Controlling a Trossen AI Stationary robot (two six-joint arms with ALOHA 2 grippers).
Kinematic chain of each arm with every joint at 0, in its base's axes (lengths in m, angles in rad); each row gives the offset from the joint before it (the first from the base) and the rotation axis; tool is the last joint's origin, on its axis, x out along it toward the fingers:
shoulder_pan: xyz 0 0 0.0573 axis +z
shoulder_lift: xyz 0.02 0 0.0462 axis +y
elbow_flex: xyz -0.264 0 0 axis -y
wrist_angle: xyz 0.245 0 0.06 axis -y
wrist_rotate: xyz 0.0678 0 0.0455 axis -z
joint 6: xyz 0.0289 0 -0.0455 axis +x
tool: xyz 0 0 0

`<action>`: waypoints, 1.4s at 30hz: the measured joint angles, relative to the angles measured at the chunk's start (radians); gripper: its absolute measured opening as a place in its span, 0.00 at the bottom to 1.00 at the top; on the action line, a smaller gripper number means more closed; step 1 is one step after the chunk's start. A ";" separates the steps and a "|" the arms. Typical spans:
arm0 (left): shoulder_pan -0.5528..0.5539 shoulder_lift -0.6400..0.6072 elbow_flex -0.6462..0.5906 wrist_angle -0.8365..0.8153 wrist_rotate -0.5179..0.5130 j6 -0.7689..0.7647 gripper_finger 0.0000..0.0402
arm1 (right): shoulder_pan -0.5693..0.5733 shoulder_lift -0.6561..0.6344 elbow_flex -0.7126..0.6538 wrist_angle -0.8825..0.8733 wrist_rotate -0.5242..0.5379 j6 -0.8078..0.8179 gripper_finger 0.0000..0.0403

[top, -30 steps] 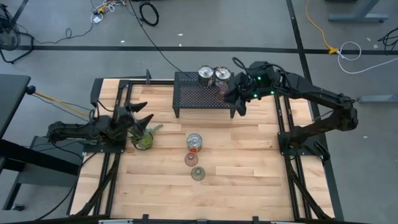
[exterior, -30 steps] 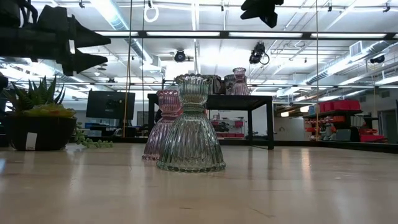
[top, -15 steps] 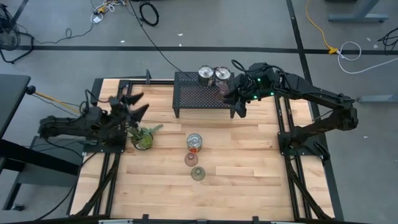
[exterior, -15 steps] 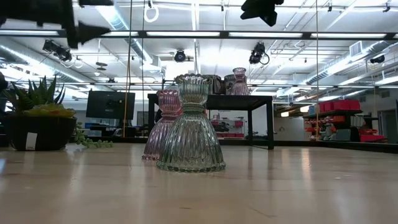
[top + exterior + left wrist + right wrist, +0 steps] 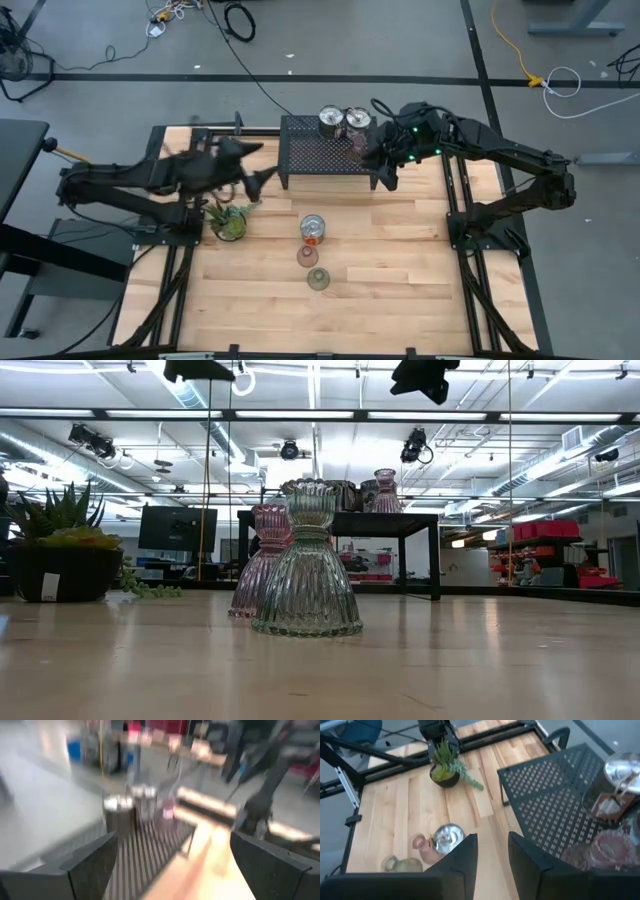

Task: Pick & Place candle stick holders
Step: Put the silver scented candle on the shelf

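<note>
Two silver tins (image 5: pixel 331 122) (image 5: pixel 356 122) and a pink glass cup (image 5: pixel 606 851) stand on the black mesh stand (image 5: pixel 320 152) at the table's far side. A third silver tin (image 5: pixel 313 228), a pink glass cup (image 5: pixel 307 255) and an olive glass cup (image 5: pixel 318 279) stand on their bases at mid-table. My right gripper (image 5: pixel 380 165) is partly open and empty, high over the stand's right end. My left gripper (image 5: pixel 265 162) is open and empty in the air near the stand's left end, and its wrist view (image 5: pixel 172 865) is blurred.
A small spiky potted plant (image 5: pixel 230 220) stands on the table's left part, below my left arm. In the low view the olive cup (image 5: pixel 308 560) stands in front of the pink one (image 5: pixel 268 560). Bare wood (image 5: pixel 400 270) lies toward the near and right sides.
My left gripper has risen from beside the potted plant and swung toward the table's far edge and right, to the stand's left end. It has stayed open. The holders have not moved.
</note>
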 joint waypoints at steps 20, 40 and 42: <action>0.002 0.519 0.227 -0.415 0.325 -0.431 0.96 | 0.000 0.000 0.000 -0.066 0.000 -0.053 0.27; 0.002 0.708 0.227 -0.409 0.459 -0.513 0.94 | 0.000 0.001 0.000 -0.071 0.000 -0.060 0.27; 0.001 0.717 0.226 -0.407 0.478 -0.513 0.90 | 0.000 0.001 0.000 -0.071 0.000 -0.059 0.27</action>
